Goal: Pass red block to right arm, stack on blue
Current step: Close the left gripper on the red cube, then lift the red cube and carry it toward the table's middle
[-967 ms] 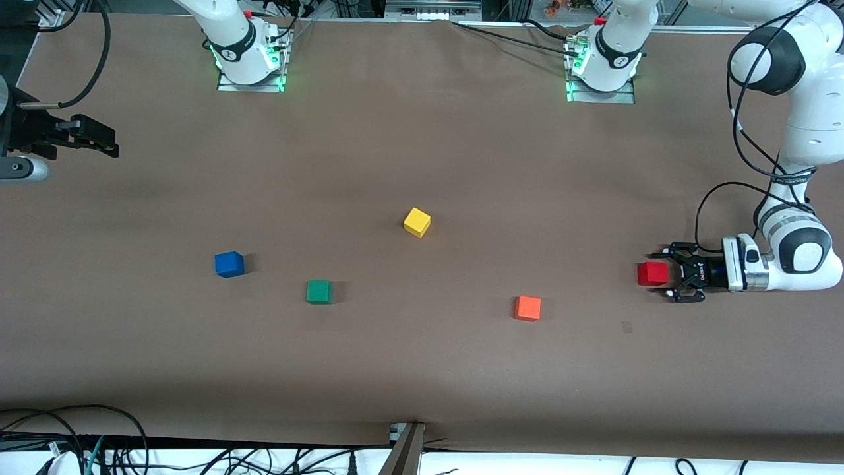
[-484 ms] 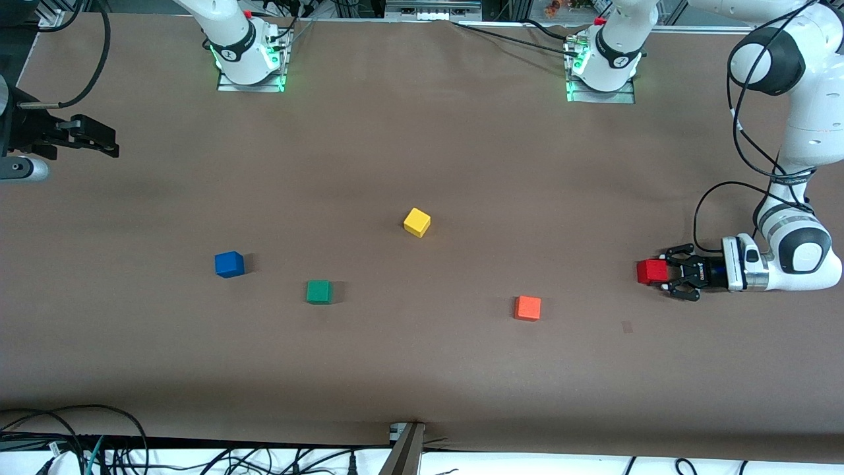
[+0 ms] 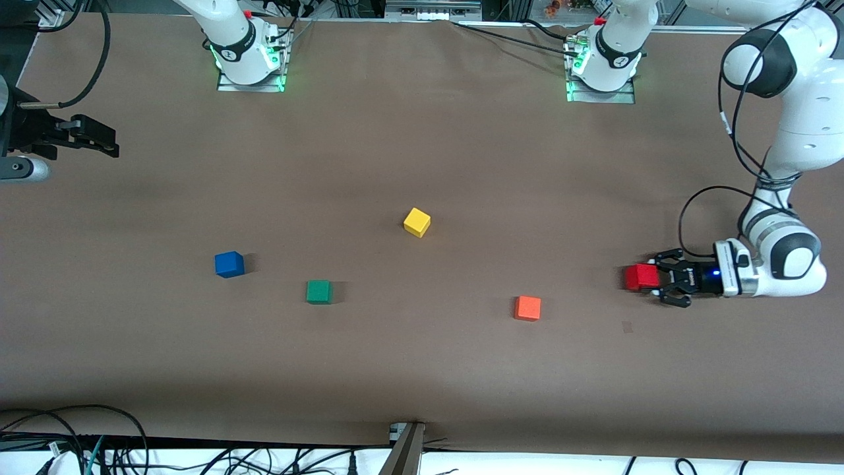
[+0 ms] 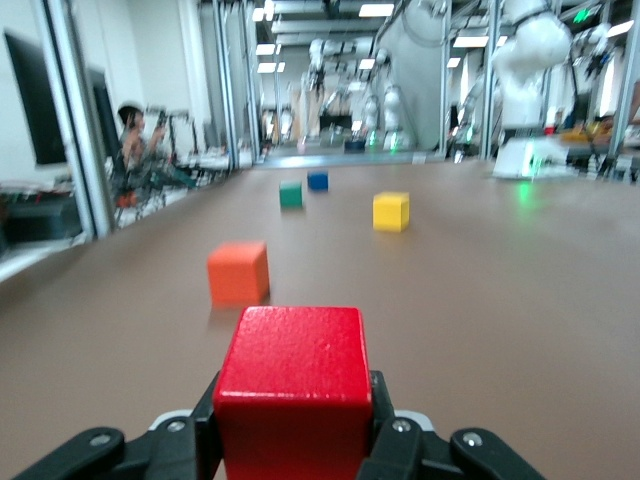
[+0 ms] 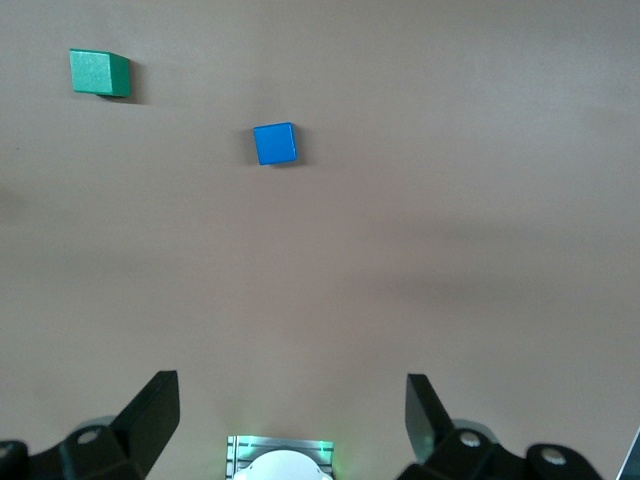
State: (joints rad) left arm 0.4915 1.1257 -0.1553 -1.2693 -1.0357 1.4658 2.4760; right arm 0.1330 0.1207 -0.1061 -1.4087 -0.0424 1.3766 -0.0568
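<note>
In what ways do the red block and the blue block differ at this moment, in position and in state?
The red block is clamped in the shut left gripper at the left arm's end of the table; the blue block stands free on the table, toward the right arm's end. The open right gripper is up over the table near the blue block, touching nothing. Both are small cubes of similar size.

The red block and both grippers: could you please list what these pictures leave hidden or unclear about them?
- Red block: its underside is cut off by the left wrist view's edge, so contact with the table cannot be told.
- Left gripper: shut on the block; in the front view its fingers are in plain sight.
- Right gripper: open; the front view's edge crops its arm.
</note>
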